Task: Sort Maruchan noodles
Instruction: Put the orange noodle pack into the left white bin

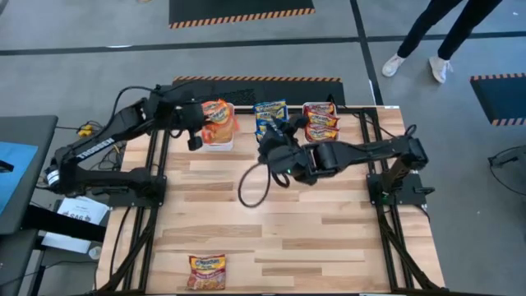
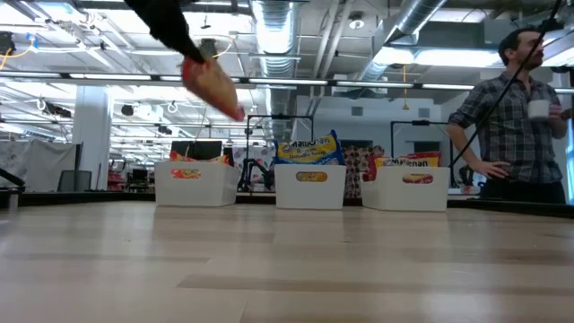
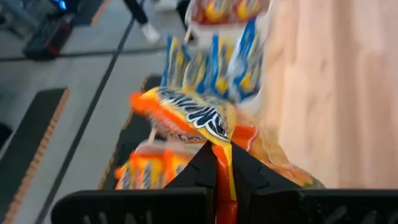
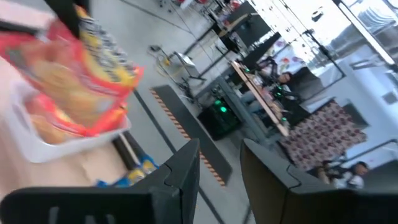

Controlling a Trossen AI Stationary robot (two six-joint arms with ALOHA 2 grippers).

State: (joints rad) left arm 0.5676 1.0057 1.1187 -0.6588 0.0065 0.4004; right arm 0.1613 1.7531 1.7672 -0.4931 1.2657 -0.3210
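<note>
Nearest us, at seven o'clock on the wooden counter (image 1: 329,238), lay one glossy red-and-yellow ramen packet (image 1: 206,271); we judged the left gripper (image 1: 200,125), jaws clenched on an orange packet (image 1: 217,119), must release it over the white plastic bin (image 1: 218,143) at eleven o'clock, while the right gripper (image 1: 275,141) hung released.

Bright even overhead lighting; ceiling lights (image 2: 448,56) glare; wrist views motion-blurred.

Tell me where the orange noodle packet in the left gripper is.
High view: the orange packet hangs in the left gripper, over the leftmost white bin at the table's far edge, beside the blue-packet bin.
</note>
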